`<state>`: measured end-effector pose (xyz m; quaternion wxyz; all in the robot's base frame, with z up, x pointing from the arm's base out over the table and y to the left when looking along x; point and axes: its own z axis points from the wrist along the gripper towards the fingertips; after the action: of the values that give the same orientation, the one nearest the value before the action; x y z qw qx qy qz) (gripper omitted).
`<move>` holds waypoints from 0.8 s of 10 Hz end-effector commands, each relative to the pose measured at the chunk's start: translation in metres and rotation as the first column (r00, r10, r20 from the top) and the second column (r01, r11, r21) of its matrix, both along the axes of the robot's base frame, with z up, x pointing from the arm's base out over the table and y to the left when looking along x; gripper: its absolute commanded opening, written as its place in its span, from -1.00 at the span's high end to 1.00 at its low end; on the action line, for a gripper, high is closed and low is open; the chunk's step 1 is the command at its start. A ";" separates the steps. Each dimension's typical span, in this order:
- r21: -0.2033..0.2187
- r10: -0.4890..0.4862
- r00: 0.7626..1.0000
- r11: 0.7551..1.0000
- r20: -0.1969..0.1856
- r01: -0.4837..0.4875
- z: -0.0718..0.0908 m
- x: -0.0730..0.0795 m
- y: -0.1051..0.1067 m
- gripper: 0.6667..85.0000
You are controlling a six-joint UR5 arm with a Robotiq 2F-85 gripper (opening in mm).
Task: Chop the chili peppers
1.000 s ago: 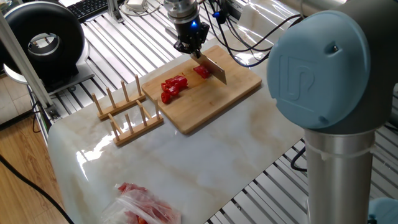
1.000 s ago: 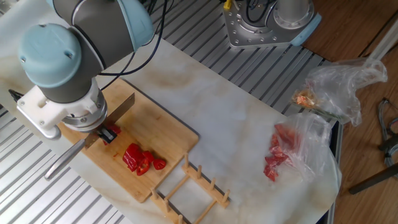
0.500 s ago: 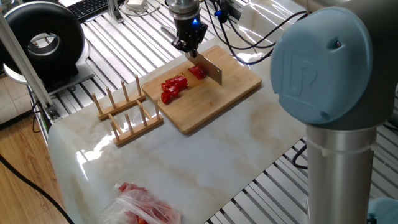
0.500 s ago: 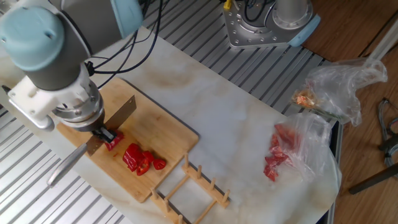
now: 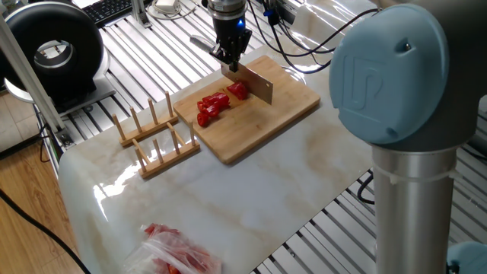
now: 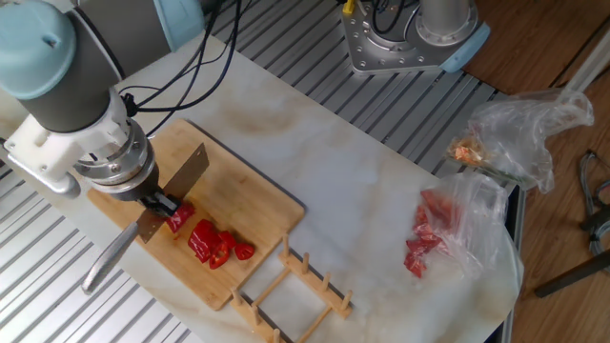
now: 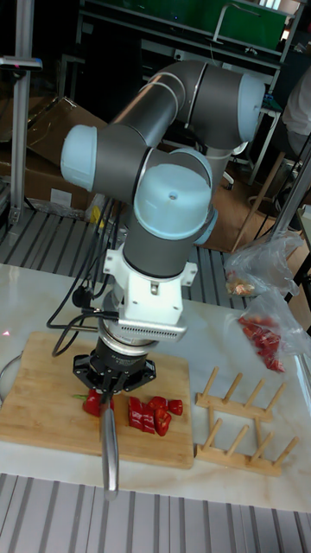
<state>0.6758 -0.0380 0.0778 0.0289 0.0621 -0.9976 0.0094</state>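
Note:
Several red chunks of the chili peppers (image 5: 212,107) (image 6: 215,243) (image 7: 152,415) lie in a pile on the bamboo cutting board (image 5: 291,102) (image 6: 250,198) (image 7: 41,399). A larger red piece (image 5: 238,90) (image 6: 178,219) (image 7: 94,402) lies against the blade of a cleaver-style knife (image 5: 256,84) (image 6: 179,179). My gripper (image 5: 229,58) (image 6: 158,203) (image 7: 111,378) is shut on the knife where blade and handle meet. The steel handle (image 6: 107,268) (image 7: 110,451) sticks out past the board's edge. The blade stands on edge over the board, next to the pile.
A wooden dish rack (image 5: 154,136) (image 6: 297,286) (image 7: 239,422) stands just beside the board. Clear plastic bags (image 5: 179,255) (image 6: 441,232) (image 7: 262,332) with red contents lie at the marble top's far end. The arm's big base column (image 5: 403,129) rises close by.
The gripper and knife have shifted a little along the board toward the pile of chunks, and the larger red piece at the blade has moved with them.

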 end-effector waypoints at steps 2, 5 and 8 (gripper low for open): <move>0.054 0.052 0.999 0.997 0.001 -0.052 -0.004 0.001 0.006 0.98; 0.067 0.065 0.998 0.996 0.002 -0.065 -0.007 0.000 0.004 0.98; 0.060 0.062 0.998 0.996 0.003 -0.062 -0.010 0.001 0.001 0.98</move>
<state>0.6753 -0.0370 0.0693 0.0284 0.0946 -0.9950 -0.0137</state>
